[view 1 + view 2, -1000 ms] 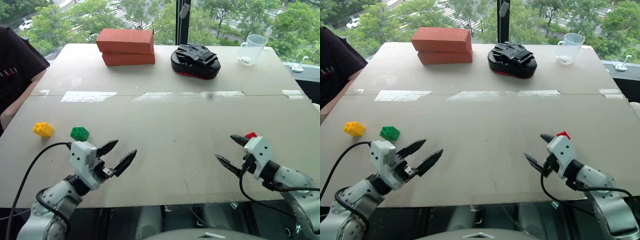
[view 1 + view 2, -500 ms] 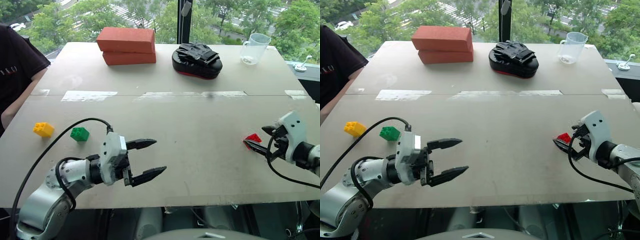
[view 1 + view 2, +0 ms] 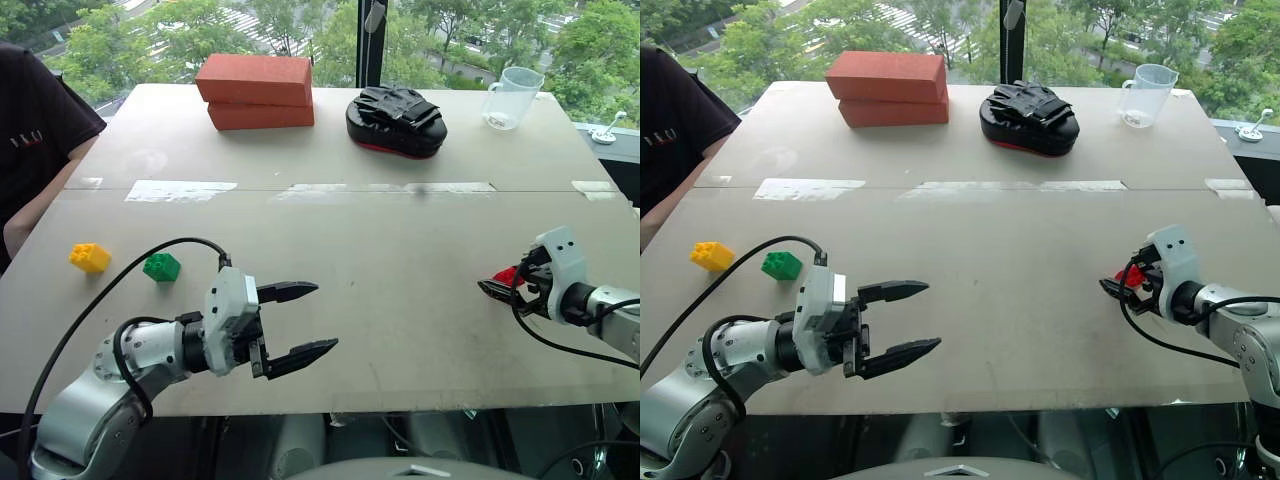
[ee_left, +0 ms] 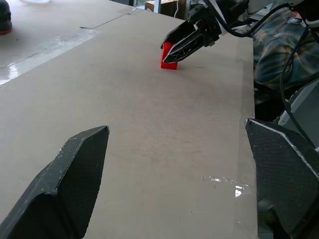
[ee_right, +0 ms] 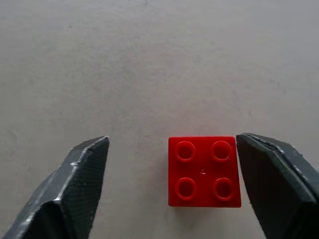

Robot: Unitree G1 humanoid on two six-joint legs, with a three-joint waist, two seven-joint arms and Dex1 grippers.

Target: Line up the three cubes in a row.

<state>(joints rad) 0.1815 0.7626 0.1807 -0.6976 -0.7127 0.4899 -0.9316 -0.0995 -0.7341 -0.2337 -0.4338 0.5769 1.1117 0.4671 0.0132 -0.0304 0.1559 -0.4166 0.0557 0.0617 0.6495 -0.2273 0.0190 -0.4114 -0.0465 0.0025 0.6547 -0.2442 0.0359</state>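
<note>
2 pincers of mine sit over the near half of the table (image 3: 400, 240). My left gripper (image 3: 305, 320) hovers near the front edge, left of centre, pointing right, its 2 black fingers spread wide with nothing between them. My right gripper (image 3: 497, 288) is at the right side, angled down and leftward, with its fingers about half open around the red cube (image 5: 204, 171); in the right wrist view 1 finger is touching or nearly touching the cube's side and the other stands apart from it, so nothing is clamped, and the cube rests on the table, studs up. Further left, the green cube (image 3: 161, 267) and the yellow cube (image 3: 88, 258) lie near each other close to the left edge, well apart from the red one. At the far edge stand 2 stacked red-orange bricks (image 3: 255, 92), a black padded mitt (image 3: 395, 120) and a clear measuring cup (image 3: 510, 98). A person's dark sleeve (image 3: 35, 130) shows at the far left.
</note>
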